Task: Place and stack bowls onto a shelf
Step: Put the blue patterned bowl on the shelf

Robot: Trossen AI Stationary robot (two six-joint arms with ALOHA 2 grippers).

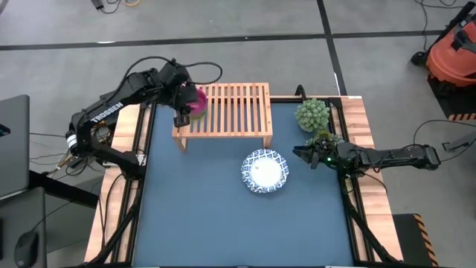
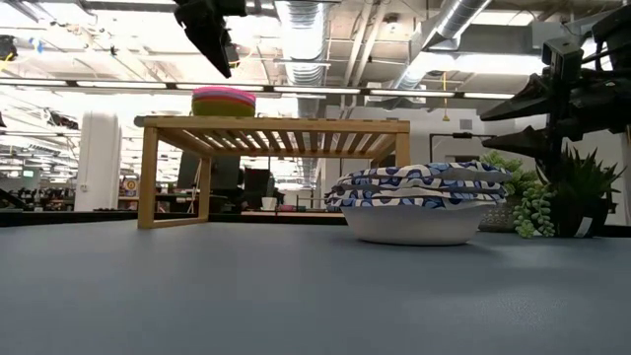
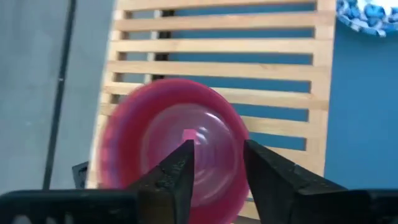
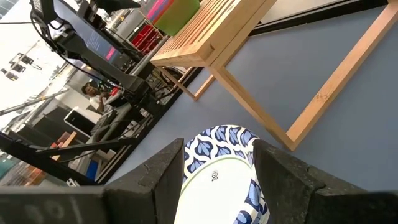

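So the left gripper point(image 1: 182, 112) was hovering over the left end of the shelf point(image 1: 234, 112), right above the stack of small bowls point(image 2: 224, 102) sitting on the slats there, magenta one point(image 3: 174, 146) on top with green showing underneath in the low view. Its fingers point(image 3: 177, 177) were spread a bit with nothing between them, pointing down over the magenta bowl's inside, and I couldn't tell if they touched it. The three white bowls with blue patterned rims point(image 1: 264, 171) were nested together on the blue table point(image 1: 223, 223), in front of the shelf toward its right end, not touching it. The right gripper point(image 1: 306, 155) was parked low just to the right of those bowls, jaws parted and empty, aimed at the white stack point(image 4: 217, 177). A couple of little potted plants point(image 1: 312, 115) sat near the right table edge beside that arm.
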